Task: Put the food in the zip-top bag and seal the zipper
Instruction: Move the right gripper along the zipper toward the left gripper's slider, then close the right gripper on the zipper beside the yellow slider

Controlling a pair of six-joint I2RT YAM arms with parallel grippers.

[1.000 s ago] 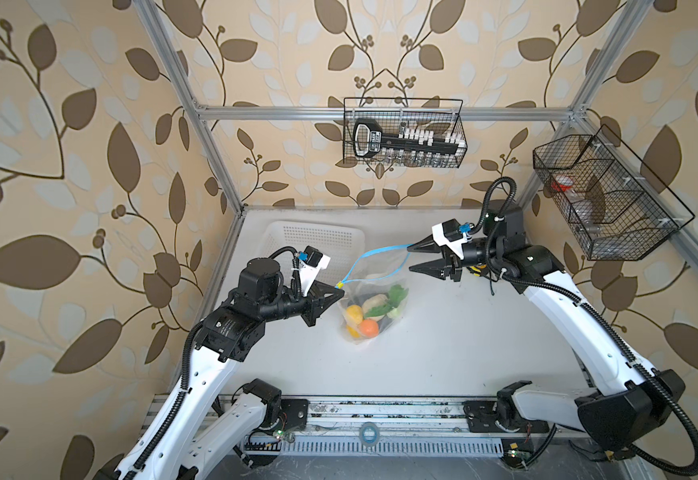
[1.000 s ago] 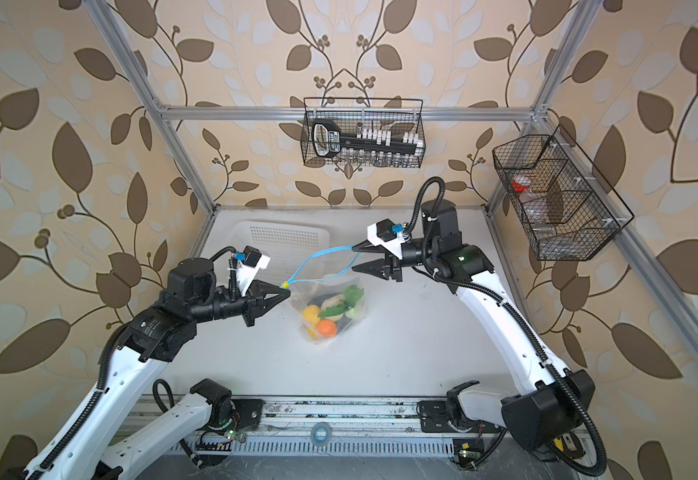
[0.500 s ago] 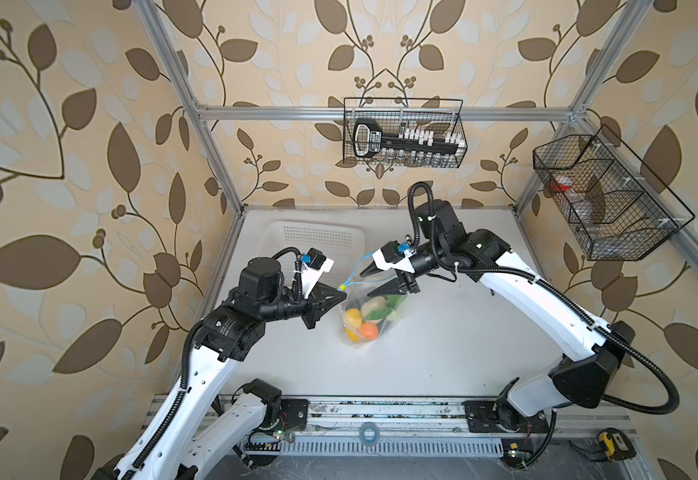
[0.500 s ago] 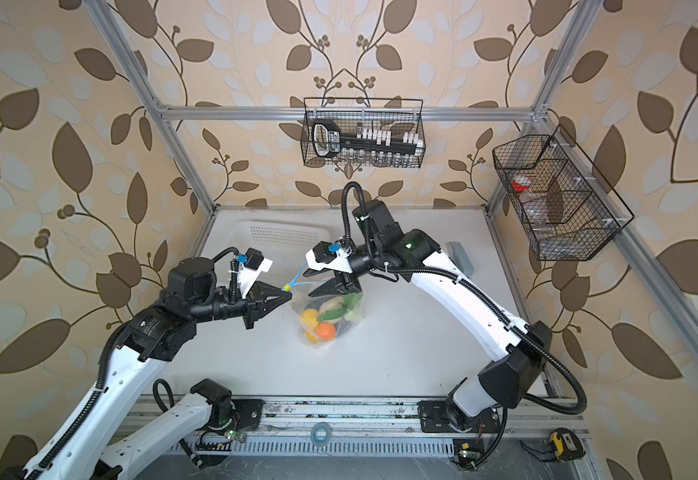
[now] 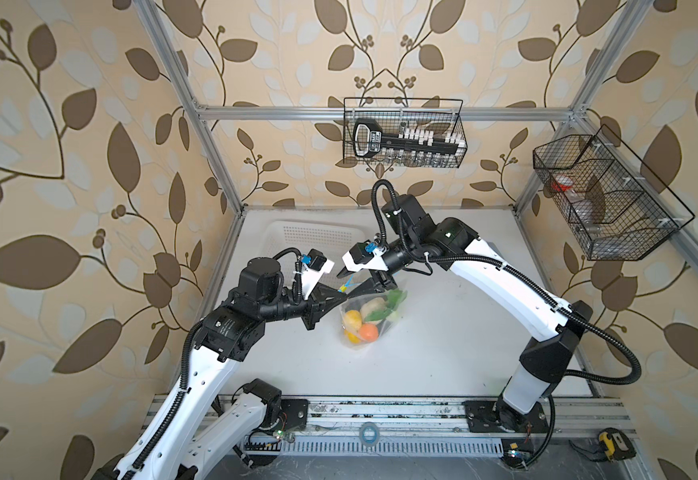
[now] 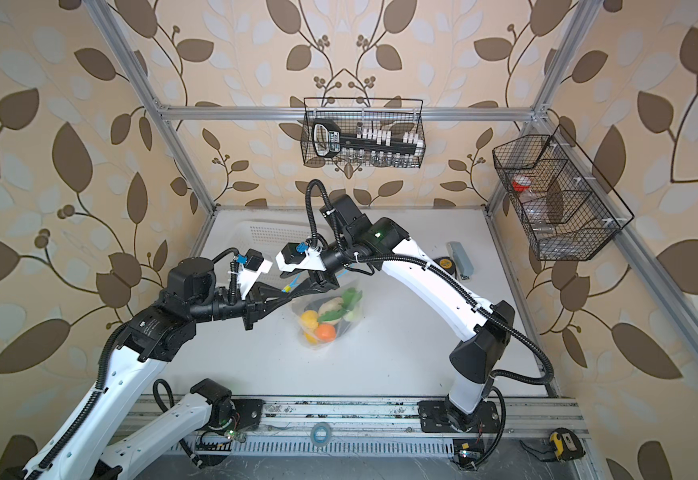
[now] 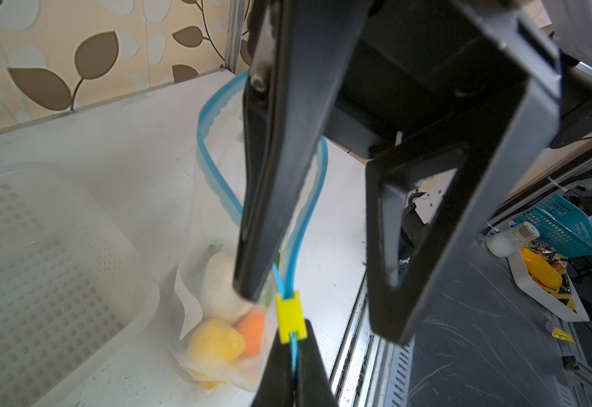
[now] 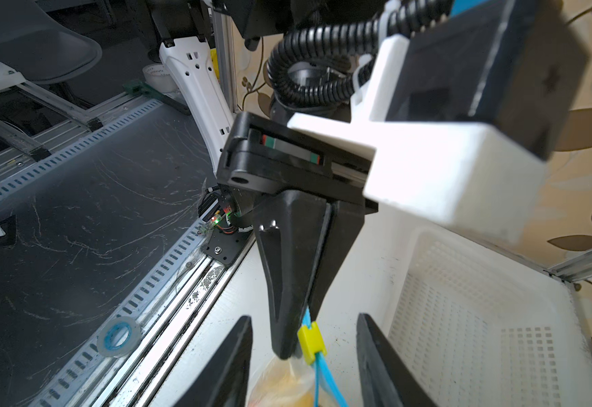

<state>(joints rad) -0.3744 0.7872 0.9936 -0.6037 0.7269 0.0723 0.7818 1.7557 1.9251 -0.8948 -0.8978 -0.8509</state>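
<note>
Both top views look down from high over the front edge toward the back wall. They take in the whole surface [image 5: 442, 353] and both arms, two nearly equal pictures. The left wrist view sits very near the zipper [image 7: 289, 317], facing the white basket [image 7: 40, 264] and a back corner. The right wrist view faces roughly opposite, toward the slotted front rail [image 8: 146, 292] — both share zipper and basket.

Leaf-patterned wallpaper [image 5: 68, 166], white tabletop [image 5: 442, 353], wire baskets [image 5: 442, 160]

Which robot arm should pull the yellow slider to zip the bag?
Probably the right. The right end effector is open around the yellow slider, while the left end effector is shut on the zipper beside it.
</note>
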